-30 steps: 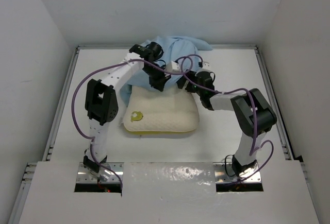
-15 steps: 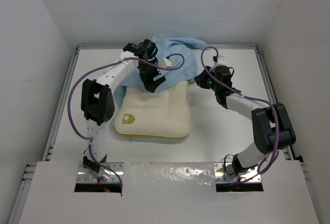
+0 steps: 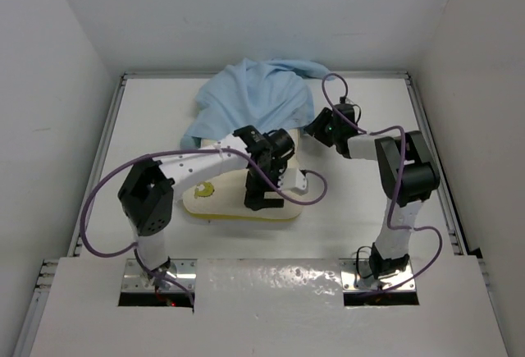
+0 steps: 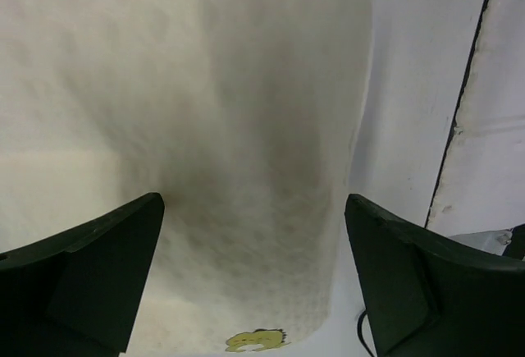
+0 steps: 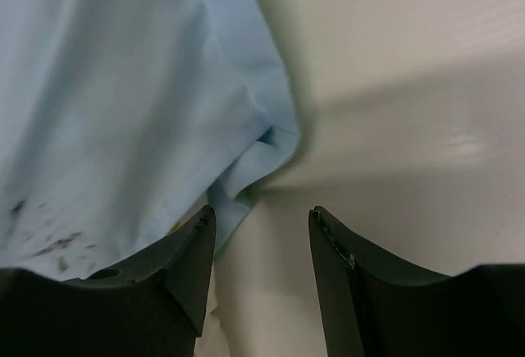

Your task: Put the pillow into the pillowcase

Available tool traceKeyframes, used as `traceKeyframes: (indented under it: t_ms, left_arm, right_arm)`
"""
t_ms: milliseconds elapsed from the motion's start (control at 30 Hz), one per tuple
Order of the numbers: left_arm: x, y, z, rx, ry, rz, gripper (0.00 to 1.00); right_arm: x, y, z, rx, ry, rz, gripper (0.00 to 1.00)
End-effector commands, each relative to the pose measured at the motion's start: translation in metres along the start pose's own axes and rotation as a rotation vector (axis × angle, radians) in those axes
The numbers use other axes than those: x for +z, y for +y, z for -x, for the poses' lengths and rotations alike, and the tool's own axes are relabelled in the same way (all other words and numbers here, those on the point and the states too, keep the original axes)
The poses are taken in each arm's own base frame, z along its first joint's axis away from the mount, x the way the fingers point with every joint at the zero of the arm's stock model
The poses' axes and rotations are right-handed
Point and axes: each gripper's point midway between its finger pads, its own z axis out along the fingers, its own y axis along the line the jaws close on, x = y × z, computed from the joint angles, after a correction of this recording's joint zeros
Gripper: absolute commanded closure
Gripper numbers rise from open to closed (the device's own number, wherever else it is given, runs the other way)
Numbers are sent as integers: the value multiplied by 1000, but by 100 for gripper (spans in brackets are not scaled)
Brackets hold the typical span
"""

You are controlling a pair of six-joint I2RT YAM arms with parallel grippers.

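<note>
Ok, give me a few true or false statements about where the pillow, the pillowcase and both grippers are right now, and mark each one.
1. The left gripper hangs open over the pillow. True.
2. The pillow is fully inside the pillowcase. False: its near part lies bare.
3. The right gripper is at the pillowcase's right edge. True.
4. The pillow's yellow tag is covered. False: it shows near the pillow's left end.
</note>
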Motion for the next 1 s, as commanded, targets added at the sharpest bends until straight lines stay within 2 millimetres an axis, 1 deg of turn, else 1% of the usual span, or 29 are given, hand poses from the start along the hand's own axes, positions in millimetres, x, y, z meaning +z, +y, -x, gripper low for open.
traceKeyframes:
  t_ms: [0, 33, 67, 100, 133, 167, 233, 267, 300, 333, 400, 433, 467, 500, 533, 567, 600, 633, 700, 733, 767, 800, 833, 867, 900, 933, 967]
  left_arm:
    - [-22, 27, -3, -33, -30, 222, 8]
    - [-15, 23, -9, -52, -13, 218, 8]
    - [-11, 24, -9, -52, -2, 234, 8]
    - [0, 19, -19, -55, 30, 220, 8]
    - [7, 16, -23, -53, 47, 216, 8]
    - [22, 9, -31, -49, 72, 202, 8]
    - [34, 3, -40, -47, 91, 185, 8]
    - [48, -6, -46, -43, 107, 146, 8]
    - [55, -11, -50, -43, 119, 126, 8]
    - [64, -11, -52, -55, 128, 120, 8]
    - [73, -12, -60, -70, 147, 128, 9]
    - [76, -6, -56, -77, 126, 153, 12]
    - [75, 0, -57, -85, 134, 190, 15]
    - [74, 5, -54, -91, 123, 210, 23]
    - [74, 11, -49, -113, 106, 238, 42]
    - [72, 15, -44, -119, 91, 251, 51]
    - [72, 16, -41, -132, 82, 254, 63]
    - [72, 18, -39, -146, 78, 258, 100]
    - [61, 27, -29, -194, 40, 285, 100]
    - [50, 38, -31, -243, 14, 300, 100]
    - [31, 57, -23, -291, -39, 348, 100]
    - [13, 83, -37, -416, -78, 394, 100]
    - [-6, 102, -40, -480, -114, 439, 100]
    - [-37, 131, -36, -538, -181, 516, 100]
    - [-55, 151, -52, -629, -200, 570, 100]
    - [-66, 166, -59, -666, -196, 624, 100]
    - [-90, 182, -56, -683, -235, 682, 100]
  right_arm:
    - [9, 25, 16, 105, -63, 77, 51]
    - [11, 24, 17, 117, -68, 74, 52]
    - [13, 22, 16, 126, -72, 68, 53]
    - [18, 16, 11, 135, -66, 54, 54]
    - [20, 19, 13, 154, -85, 74, 55]
    - [26, 15, 8, 162, -76, 79, 55]
    - [31, 22, 7, 187, -74, 124, 55]
    - [35, 32, 12, 189, -81, 161, 55]
    - [41, 32, 5, 190, -57, 169, 55]
    - [45, 34, 2, 187, -47, 168, 55]
    - [49, 35, 0, 181, -44, 161, 55]
    - [53, 32, -4, 172, -39, 149, 55]
    - [55, 33, -7, 166, -34, 147, 57]
    - [57, 35, -5, 169, -38, 151, 58]
    - [63, 31, -10, 177, -32, 140, 63]
    - [66, 34, -8, 185, -36, 148, 78]
    - [69, 36, -9, 205, -35, 153, 89]
    - [74, 30, -16, 219, -24, 138, 99]
    - [72, 25, -20, 233, -23, 127, 100]
    - [64, 31, -13, 213, -40, 140, 100]
    - [54, 24, -21, 184, -28, 126, 100]
    - [45, 21, -23, 107, -24, 120, 100]
    - [34, 24, -25, 65, -17, 133, 100]
    - [11, 32, -29, 21, -5, 164, 100]
    - [8, 20, -46, -43, 24, 143, 100]
    - [-13, 47, -45, -97, 18, 218, 100]
    - [-37, 61, -51, -152, 30, 276, 100]
